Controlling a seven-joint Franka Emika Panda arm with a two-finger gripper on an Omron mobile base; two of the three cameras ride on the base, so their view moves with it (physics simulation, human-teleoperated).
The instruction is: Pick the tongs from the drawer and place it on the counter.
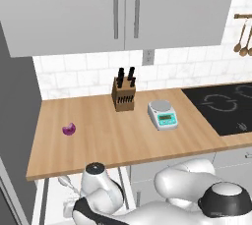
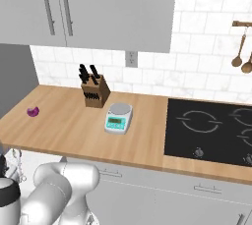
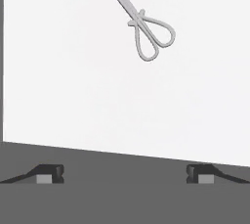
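Slim silver-grey tongs (image 3: 141, 27) lie flat on the white floor of the open drawer (image 3: 97, 100), handle running diagonally, two looped tips splayed apart. The drawer sits pulled out beneath the near left edge of the light brown wooden counter (image 1: 113, 135).

Even, flat rendered light across both base views, fairly bright, no strong directional source; the knife block (image 1: 123, 95) throws only a faint soft shadow on the tabletop (image 1: 113, 140), and the tiles behind it read clean with no glare. The black cooktop (image 2: 211, 130) right of the knife block shows no hot reflections, and edges everywhere look slightly soft and low in resolution, without bending at the frame borders. Hand view: the white drawer (image 3: 73, 96) floor is near blown-out and shadowless, with the tongs (image 3: 144, 30) sharp-edged against it.
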